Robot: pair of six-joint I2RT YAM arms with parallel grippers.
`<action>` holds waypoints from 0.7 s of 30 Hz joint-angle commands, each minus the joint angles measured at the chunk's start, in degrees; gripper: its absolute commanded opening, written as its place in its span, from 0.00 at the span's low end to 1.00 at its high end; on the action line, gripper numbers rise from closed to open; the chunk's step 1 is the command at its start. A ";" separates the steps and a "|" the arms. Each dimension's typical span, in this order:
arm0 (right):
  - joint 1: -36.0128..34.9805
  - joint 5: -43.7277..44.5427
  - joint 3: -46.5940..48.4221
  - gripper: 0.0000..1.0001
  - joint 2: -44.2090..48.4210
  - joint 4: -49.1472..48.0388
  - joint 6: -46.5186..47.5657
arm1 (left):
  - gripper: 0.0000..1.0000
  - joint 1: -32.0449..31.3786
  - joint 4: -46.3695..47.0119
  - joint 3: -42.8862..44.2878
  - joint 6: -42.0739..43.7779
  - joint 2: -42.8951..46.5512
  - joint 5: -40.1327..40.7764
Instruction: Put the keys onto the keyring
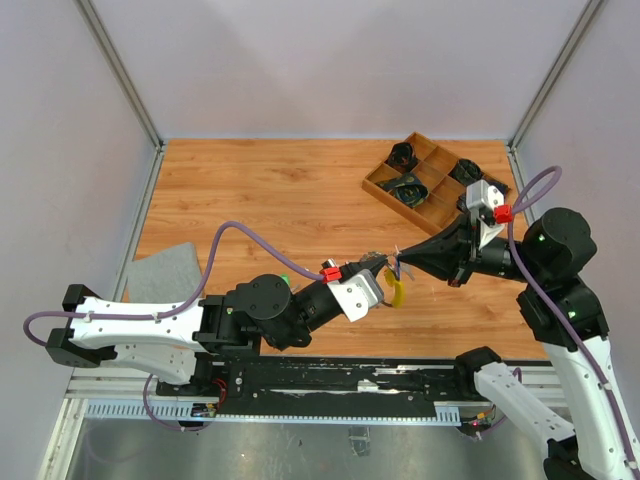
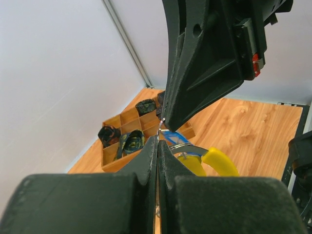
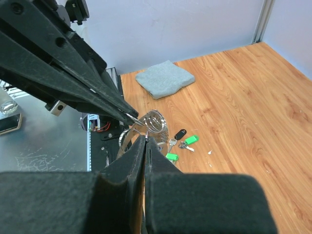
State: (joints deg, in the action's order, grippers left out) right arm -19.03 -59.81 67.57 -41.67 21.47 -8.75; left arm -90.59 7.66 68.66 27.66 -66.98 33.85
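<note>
Low in the middle of the top view, both arms meet nose to nose. The left gripper is pressed together on the keyring, yellow curve dangling, and lifts it off the table so the right gripper, clamped tight too, can work a thin wire loop beside the blue key. Ring or key loop? Can't tell. Loose keys wait on the wood below.

My left arm and right arm are black at the joints, with white shells on the long links. A purple cable trails along each. My left gripper and right gripper are matte black tapering wedges, and there is a small red block at each wrist.
</note>
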 commanded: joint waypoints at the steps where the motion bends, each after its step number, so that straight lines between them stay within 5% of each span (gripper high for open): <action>1: -0.40 -1.03 1.81 0.01 0.87 -1.17 0.71 | 0.01 -0.73 3.59 1.18 0.09 0.18 1.28; 21: -0.57 -5.00 -0.84 0.00 0.29 -7.92 -4.49 | 0.00 -0.89 4.15 1.69 0.38 -0.91 1.39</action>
State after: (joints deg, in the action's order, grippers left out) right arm -19.14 -64.73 67.51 -41.25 15.81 -12.10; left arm -90.63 8.51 68.66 27.90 -67.94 34.72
